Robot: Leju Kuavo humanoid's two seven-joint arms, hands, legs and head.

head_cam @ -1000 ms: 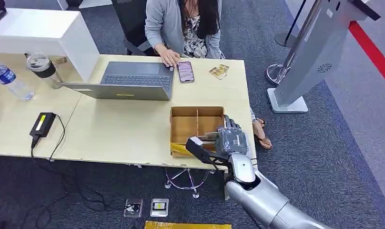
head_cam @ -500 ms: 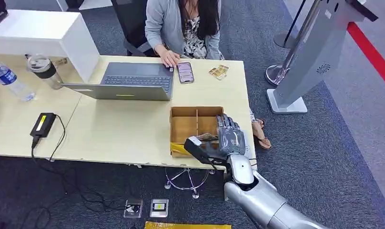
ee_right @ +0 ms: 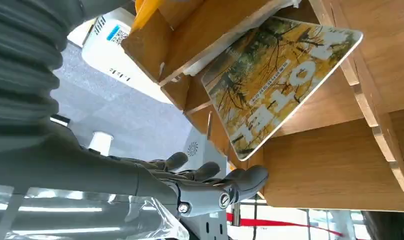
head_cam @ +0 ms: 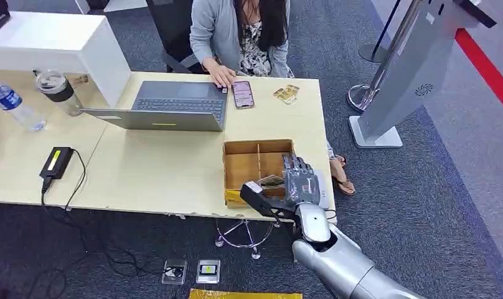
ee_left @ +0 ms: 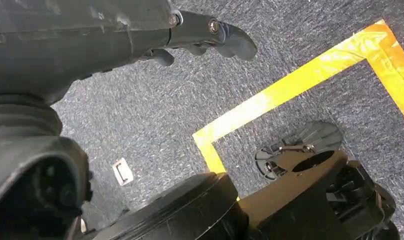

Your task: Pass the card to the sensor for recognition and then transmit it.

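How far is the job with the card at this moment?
The card has been brought to the box and let go there. The card leans inside the wooden box on the table, and no hand holds it. In hand: the right hand is at the box's near corner, fingers apart beside the card, having just let go of it. The left hand hangs over the floor. Left: drawing the open hand away.

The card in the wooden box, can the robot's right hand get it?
Probably yes. The right hand hovers at the box, and the card leans just past its fingers with nothing between them.
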